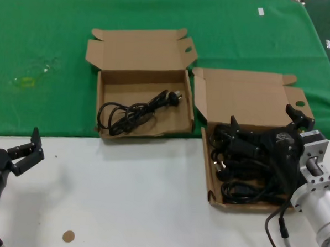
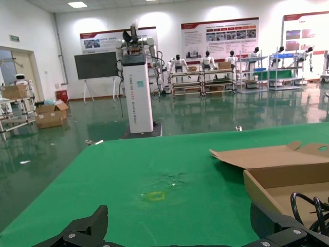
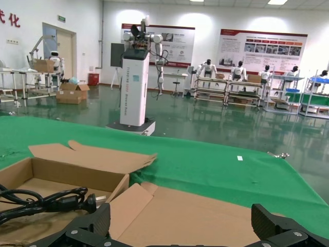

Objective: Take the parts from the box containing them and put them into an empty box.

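Note:
Black power cords (image 1: 245, 172) lie piled in the right cardboard box (image 1: 210, 181), whose lid (image 1: 249, 97) is folded back. My right gripper (image 1: 263, 118) hovers open over that pile; in the right wrist view only the lid (image 3: 205, 211) shows between its fingers (image 3: 181, 216). The left box (image 1: 102, 106) holds one coiled cord (image 1: 135, 112), which the right wrist view (image 3: 46, 200) and the left wrist view (image 2: 311, 208) also show. My left gripper (image 1: 24, 145) waits open over the white table near its front left, with nothing in it (image 2: 180, 218).
Both boxes sit where the green cloth (image 1: 47, 51) meets the white tabletop (image 1: 133, 199). A yellowish mark (image 1: 26, 82) is on the cloth at the left. A small brown disc (image 1: 68, 236) lies on the table near the front.

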{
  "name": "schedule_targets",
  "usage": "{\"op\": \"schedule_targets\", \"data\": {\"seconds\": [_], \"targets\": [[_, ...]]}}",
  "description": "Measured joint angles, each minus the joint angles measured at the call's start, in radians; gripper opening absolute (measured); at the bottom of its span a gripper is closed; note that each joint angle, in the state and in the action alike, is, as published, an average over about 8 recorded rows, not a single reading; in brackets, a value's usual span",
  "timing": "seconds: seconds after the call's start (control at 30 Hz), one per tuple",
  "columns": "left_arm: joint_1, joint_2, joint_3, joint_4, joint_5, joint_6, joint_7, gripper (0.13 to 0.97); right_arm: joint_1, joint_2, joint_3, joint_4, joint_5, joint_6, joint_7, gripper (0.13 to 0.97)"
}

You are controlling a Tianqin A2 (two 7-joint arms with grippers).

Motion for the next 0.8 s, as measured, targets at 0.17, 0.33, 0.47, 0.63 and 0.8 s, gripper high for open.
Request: {"op": "schedule_targets", "data": {"seconds": [0.17, 0.33, 0.47, 0.63, 0.8], "targets": [[0.000, 0.000, 0.000, 0.000, 0.000, 0.000, 0.000, 0.966, 0.000, 0.000, 0.000, 0.000, 0.000, 0.000, 0.000, 0.966], [0.000, 0.000, 0.000, 0.000, 0.000, 0.000, 0.000, 0.966, 0.000, 0.000, 0.000, 0.000, 0.000, 0.000, 0.000, 0.966], [0.000, 0.000, 0.000, 0.000, 0.000, 0.000, 0.000, 0.966, 0.000, 0.000, 0.000, 0.000, 0.000, 0.000, 0.000, 0.966], [0.000, 0.000, 0.000, 0.000, 0.000, 0.000, 0.000, 0.966, 0.000, 0.000, 0.000, 0.000, 0.000, 0.000, 0.000, 0.966], [0.000, 0.000, 0.000, 0.000, 0.000, 0.000, 0.000, 0.966, 0.000, 0.000, 0.000, 0.000, 0.000, 0.000, 0.000, 0.966]]}}
